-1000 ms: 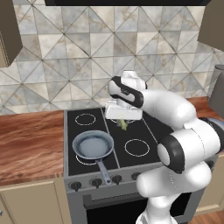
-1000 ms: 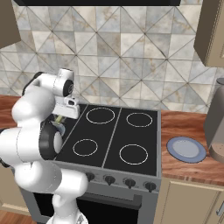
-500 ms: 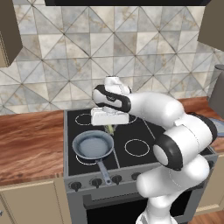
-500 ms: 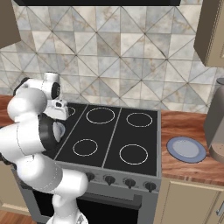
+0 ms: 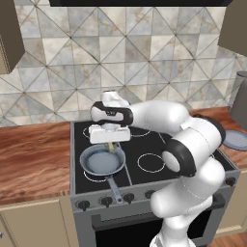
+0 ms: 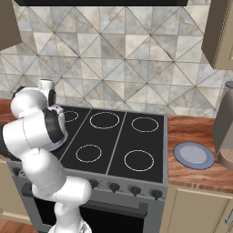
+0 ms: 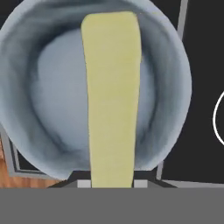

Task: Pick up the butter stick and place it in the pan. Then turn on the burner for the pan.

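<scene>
Claw (image 5: 111, 146) clamped on butter stick (image 7: 111, 96), hanging straight over pan (image 7: 26, 131) bowl, long axis roughly level above it.

Arm (image 5: 193, 159): glossy white rounded shells, right of frame, separated by dark joint bands. Gripper (image 5: 111, 146): white boxy block below a black wrist collar.
</scene>
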Available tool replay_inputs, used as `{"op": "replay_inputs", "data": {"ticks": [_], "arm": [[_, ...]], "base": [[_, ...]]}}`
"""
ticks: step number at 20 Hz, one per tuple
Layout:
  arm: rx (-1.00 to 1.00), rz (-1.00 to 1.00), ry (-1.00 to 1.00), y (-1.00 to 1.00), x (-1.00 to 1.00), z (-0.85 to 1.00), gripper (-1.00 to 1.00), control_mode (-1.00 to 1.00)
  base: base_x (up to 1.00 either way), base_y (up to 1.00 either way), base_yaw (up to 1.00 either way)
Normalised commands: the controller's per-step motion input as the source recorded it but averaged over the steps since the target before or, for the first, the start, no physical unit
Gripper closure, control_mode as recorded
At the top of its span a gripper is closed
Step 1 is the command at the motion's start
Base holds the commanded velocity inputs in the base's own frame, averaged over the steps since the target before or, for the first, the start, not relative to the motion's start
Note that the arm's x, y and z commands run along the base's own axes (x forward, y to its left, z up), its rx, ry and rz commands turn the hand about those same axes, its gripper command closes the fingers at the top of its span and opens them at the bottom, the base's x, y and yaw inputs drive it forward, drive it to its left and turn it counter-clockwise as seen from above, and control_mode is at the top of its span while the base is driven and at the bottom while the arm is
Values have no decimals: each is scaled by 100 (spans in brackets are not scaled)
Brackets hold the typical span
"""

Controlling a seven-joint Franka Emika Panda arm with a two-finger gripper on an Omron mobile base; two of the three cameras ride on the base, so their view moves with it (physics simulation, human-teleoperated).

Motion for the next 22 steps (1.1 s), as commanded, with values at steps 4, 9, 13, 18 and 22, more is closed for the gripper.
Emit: {"op": "replay_inputs", "data": {"ticks": [4, 9, 13, 18, 22], "arm": [[0, 0, 0, 23, 2, -36, 100, -100], [0, 0, 0, 4, 0, -40, 100, -100], [0, 0, 0, 2, 6, -36, 100, -100], [0, 0, 0, 10, 2, -38, 100, -100], [0, 0, 0, 9, 0, -31, 100, -100]], "base": [[0, 0, 0], [0, 0, 0], [0, 0, 0], [0, 0, 0], [0, 0, 0]]}}
